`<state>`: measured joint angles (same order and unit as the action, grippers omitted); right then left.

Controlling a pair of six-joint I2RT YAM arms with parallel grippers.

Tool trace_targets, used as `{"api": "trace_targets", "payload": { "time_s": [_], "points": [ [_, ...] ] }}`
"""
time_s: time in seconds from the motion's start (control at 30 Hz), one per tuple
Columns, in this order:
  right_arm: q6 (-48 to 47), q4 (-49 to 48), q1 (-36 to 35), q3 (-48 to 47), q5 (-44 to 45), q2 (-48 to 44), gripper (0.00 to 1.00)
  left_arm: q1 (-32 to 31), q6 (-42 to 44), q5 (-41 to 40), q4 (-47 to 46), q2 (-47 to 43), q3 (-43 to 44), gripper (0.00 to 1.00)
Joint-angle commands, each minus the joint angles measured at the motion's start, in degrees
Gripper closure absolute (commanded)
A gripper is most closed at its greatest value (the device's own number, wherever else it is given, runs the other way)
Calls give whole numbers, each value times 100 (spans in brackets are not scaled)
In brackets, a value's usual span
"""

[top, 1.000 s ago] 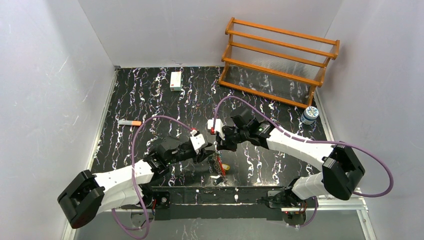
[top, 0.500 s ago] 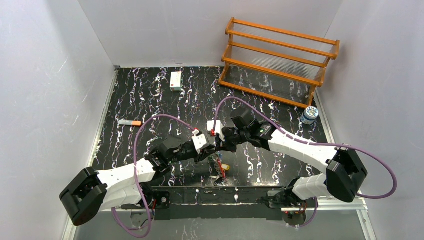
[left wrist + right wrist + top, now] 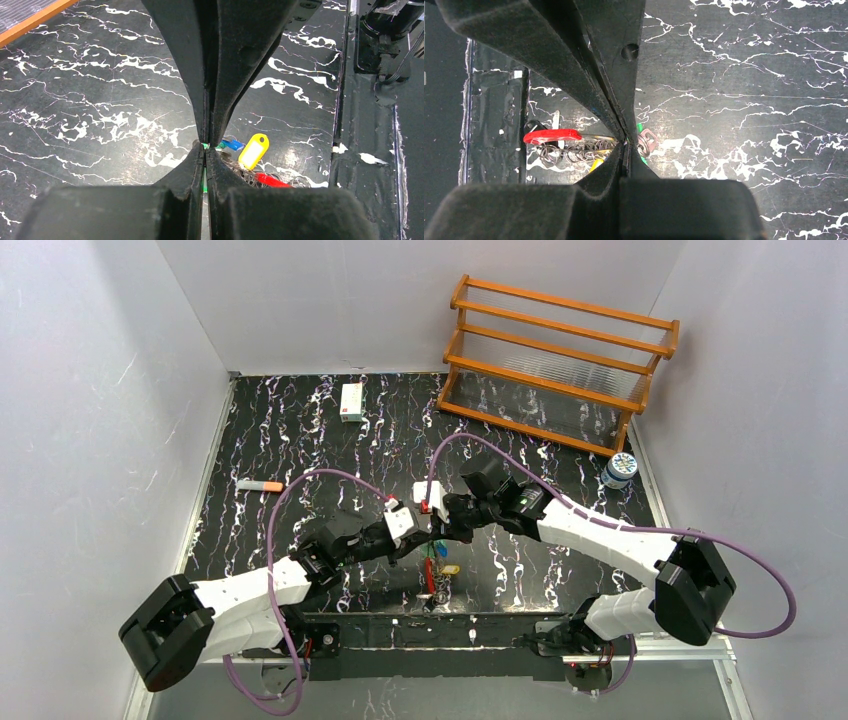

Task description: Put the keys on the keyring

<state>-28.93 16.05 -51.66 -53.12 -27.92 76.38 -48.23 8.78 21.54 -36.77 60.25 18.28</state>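
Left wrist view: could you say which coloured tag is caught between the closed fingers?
The green tag: only it shows between the fingers; the blue tag and yellow tag lie outside.

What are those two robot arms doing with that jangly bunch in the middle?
Both arms meet over the black table. The right gripper is pinched shut on the keyring, whose red piece and coloured tags dangle below. The left gripper is pinched shut on something green, probably the green key. I can't tell if it's on the ring yet.
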Motion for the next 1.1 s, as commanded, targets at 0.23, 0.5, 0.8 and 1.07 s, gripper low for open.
{"api": "trace_targets", "payload": {
  "time_s": [0.23,0.5,0.8,1.07],
  "points": [
    [124,-385,-63,-202,210,-225,96,-25,126,-224,30,-220,90,100],
    [493,-1399,112,537,126,-751,48,-28,-48,-324,-280,-517,-138,100],
    [1121,-2681,935,1259,-1416,-1152,56,-21,-348,-321,-1236,-772,-561,100],
    [1251,-3157,1189,1436,-2629,-1081,57,-21,-453,-75,-1779,-832,-738,100]
  ]
}}
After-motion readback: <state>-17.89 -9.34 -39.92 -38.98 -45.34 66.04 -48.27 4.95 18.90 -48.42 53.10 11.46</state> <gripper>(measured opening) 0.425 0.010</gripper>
